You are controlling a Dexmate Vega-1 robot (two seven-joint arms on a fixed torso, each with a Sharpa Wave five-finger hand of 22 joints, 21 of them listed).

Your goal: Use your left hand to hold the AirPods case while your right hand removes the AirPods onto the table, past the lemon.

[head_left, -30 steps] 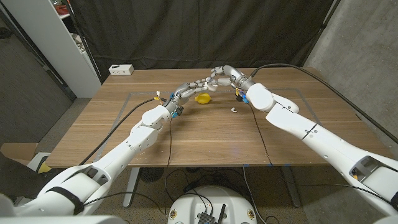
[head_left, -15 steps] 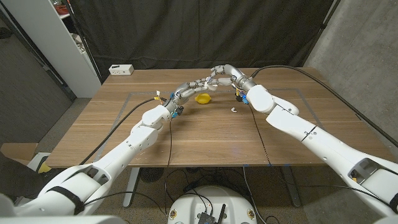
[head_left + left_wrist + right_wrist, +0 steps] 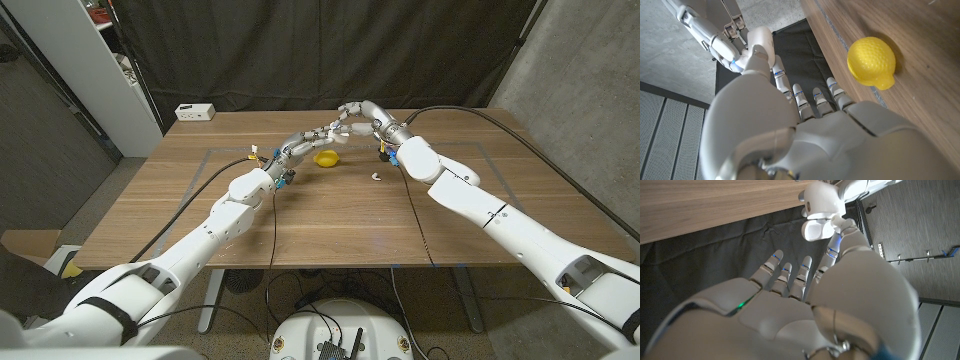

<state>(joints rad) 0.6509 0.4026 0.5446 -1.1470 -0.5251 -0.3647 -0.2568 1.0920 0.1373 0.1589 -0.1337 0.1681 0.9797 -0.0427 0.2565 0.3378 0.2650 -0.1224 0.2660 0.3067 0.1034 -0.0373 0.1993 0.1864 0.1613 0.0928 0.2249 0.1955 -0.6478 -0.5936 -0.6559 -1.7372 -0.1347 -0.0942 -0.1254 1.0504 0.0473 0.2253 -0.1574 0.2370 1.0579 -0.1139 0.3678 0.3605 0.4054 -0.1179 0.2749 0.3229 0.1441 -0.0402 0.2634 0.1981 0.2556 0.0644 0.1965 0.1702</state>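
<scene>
My left hand (image 3: 308,138) reaches over the table's far middle, just past the yellow lemon (image 3: 325,157), and holds the white AirPods case (image 3: 819,210) with its lid open. My right hand (image 3: 355,113) meets it from the other side. In the right wrist view my right hand (image 3: 790,305) has its fingers spread and one fingertip (image 3: 840,222) against the open case; whether it pinches an earbud is hidden. A small white AirPod (image 3: 377,177) lies on the table to the right of the lemon. The lemon (image 3: 871,62) sits close beside my left hand (image 3: 805,130).
A white power strip (image 3: 195,112) lies at the table's far left corner. A taped rectangle outline marks the wooden tabletop (image 3: 330,220). Dark curtains hang behind the table, and a white shelf (image 3: 70,60) stands at the far left.
My right hand has edged slightly farther back at the case. The left hand, the lemon and the AirPod on the table stay where they were.
</scene>
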